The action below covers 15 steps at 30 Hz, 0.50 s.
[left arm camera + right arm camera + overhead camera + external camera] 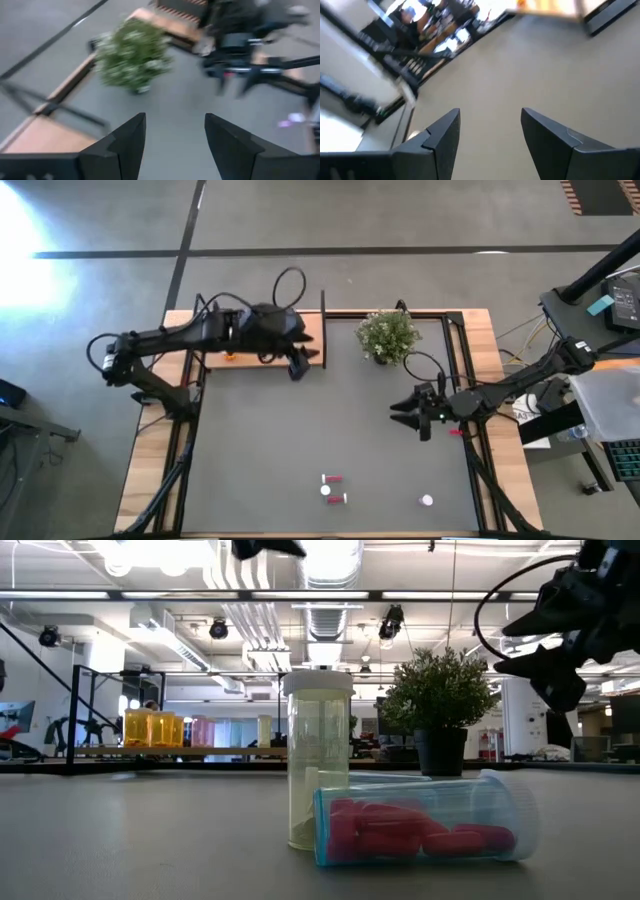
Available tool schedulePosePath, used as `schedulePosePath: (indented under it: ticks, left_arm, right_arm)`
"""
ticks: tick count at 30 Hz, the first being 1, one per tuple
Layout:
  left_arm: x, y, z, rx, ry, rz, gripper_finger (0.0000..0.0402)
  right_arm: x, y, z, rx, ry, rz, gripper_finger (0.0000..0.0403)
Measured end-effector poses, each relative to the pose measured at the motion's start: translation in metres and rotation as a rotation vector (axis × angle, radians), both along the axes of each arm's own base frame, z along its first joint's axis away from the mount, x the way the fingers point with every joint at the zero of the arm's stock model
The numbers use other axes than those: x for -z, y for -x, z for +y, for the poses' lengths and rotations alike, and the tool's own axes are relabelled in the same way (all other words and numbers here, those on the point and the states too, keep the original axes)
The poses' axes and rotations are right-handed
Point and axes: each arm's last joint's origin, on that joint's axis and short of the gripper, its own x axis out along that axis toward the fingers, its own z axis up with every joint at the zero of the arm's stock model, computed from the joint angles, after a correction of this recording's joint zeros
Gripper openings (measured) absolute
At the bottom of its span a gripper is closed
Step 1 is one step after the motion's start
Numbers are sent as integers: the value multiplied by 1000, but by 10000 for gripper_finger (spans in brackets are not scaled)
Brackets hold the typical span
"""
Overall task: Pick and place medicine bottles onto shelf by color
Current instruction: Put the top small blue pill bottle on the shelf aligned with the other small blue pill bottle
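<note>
Sorting continues with both claws empty. My right claw (418,412), fingers spread, hangs just beyond the potted plant (386,336), on the near side of it. Remaining medicine bottles lie farther from the plant, toward the tabletop's (250,450) near edge: a red-filled bottle (420,823) on its side, long axis crosswise, touching or just beside an upright pale yellowish bottle (318,760). I judge the right arm nearer to them. My left claw (298,366), released, sits at the shelf (310,330) beside the plant. Orange and pink bottles (152,727) already stand there.
</note>
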Motion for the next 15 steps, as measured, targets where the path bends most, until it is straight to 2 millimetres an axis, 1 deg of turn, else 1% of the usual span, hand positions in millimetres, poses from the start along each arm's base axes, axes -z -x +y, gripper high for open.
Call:
schedulePosePath:
  ticks: [4,7,9,12,15]
  left_arm:
    - [-8,-6,-34,97,30,-102,187]
    - [-15,-8,-61,181,42,-182,187]
    - [-18,-9,-79,225,43,-222,187]
    - [-19,-6,-102,251,37,-260,187]
    - [-18,-2,-120,211,56,-277,187]
  right_arm:
    - [-5,-1,-3,96,2,-53,201]
    - [-8,-1,-3,129,-39,-86,201]
    - [-10,-1,-4,169,-16,-109,201]
    - [-16,-1,-8,303,-11,-171,201]
    - [-23,0,-9,356,-45,-237,201]
